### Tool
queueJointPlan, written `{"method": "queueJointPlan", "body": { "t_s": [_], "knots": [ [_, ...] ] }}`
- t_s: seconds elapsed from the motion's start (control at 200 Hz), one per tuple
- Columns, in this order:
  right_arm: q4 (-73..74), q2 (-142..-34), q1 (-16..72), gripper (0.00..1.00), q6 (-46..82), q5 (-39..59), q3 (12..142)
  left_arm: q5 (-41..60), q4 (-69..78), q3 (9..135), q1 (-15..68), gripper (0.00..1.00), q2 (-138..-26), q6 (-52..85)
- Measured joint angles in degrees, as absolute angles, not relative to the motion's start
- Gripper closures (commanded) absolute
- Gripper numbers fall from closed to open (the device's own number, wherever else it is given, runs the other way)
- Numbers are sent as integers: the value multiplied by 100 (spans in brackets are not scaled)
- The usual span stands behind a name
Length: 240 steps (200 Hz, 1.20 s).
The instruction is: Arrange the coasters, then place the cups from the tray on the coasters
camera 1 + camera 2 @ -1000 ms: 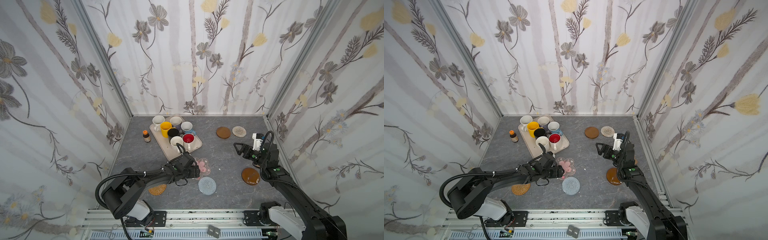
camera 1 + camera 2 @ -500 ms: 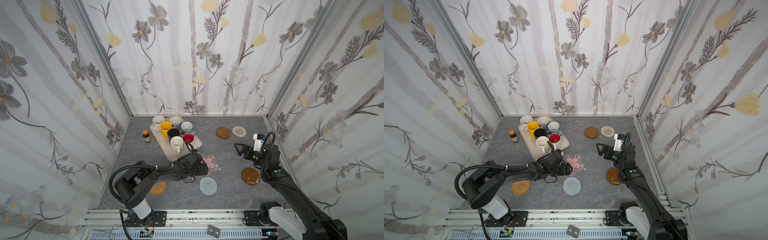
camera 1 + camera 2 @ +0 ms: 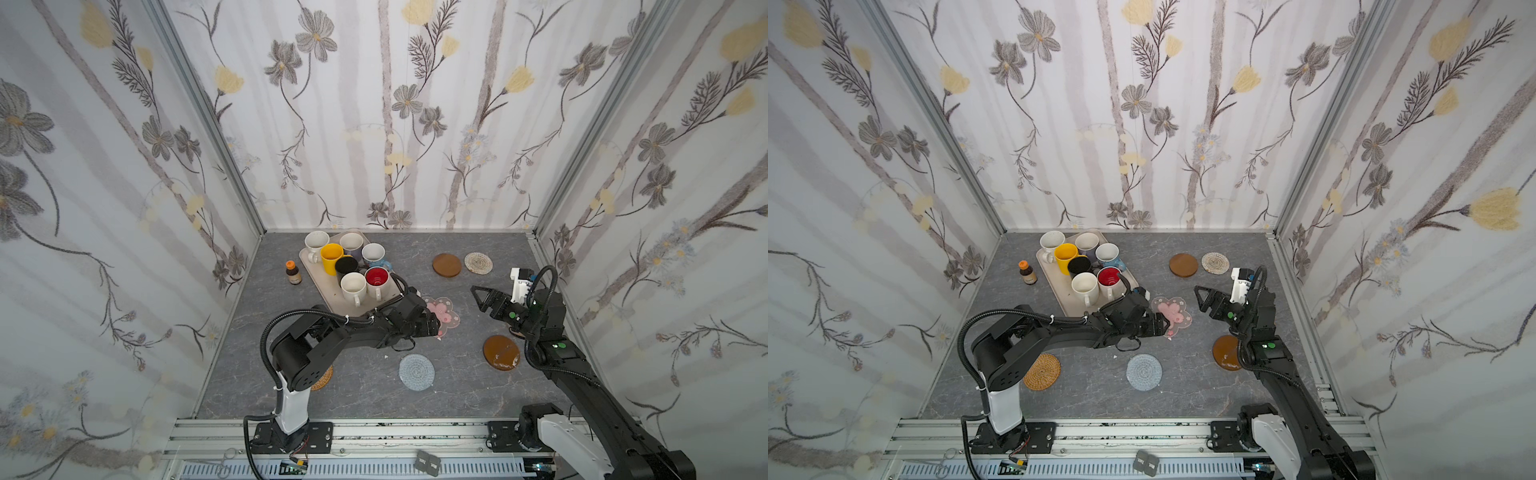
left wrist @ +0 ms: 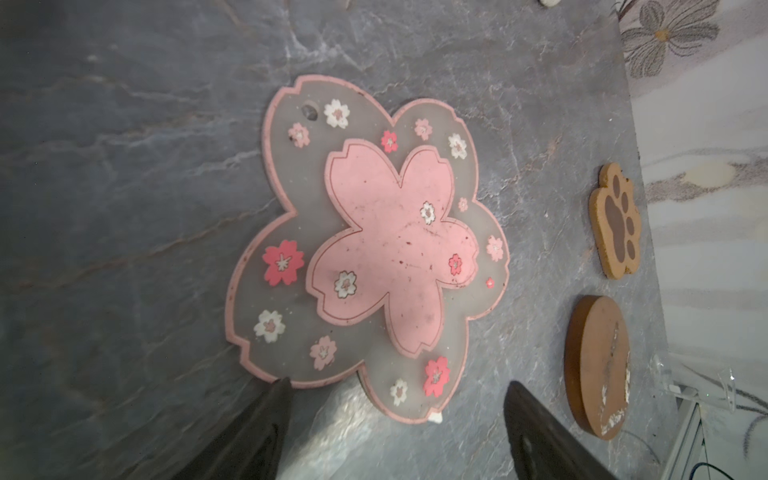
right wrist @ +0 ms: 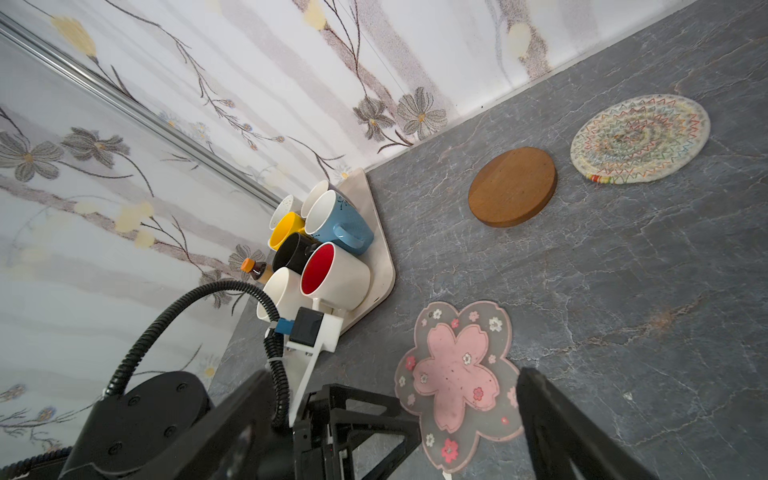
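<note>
Just off the near corner of the tray [image 3: 324, 283], the pink blossom coaster [image 4: 374, 249] lies flat on the desk, one petal between the wide-spread, empty jaws of the left end effector [image 4: 399, 382]. I'd go low and catch that thin rim. The right end effector [image 3: 478, 297] hovers beyond, agape and empty. Bare desk right of the tray gives room.

Grey marbled tabletop [image 3: 374, 399] — tray [image 3: 323, 286], sm. bottle [image 3: 293, 273], 7 coasters [image 3: 416, 371] lying flat.
</note>
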<state>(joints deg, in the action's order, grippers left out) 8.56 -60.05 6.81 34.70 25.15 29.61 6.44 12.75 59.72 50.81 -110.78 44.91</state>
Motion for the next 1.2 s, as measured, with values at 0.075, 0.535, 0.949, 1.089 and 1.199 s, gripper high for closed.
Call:
{"method": "queueJointPlan", "body": {
  "t_s": [0.075,0.535,0.949,1.089,1.199],
  "knots": [
    [829,-5909,613,9,3492,2517,2923,668,1363,6219,5085,17,-11312,4523],
    [99,-5476,556,9,3444,2558,2792,902,1658,7585,5089,17,-12390,4567],
    [86,-5734,443,10,3966,3059,2075,742,1345,7131,4897,9,-11205,4501],
    [379,-6038,438,11,4268,3291,1826,591,1354,6630,4816,6,-10554,4353],
    [650,-6324,480,11,4486,3378,1647,386,1380,6132,4790,5,-10007,4211]
  ]
}}
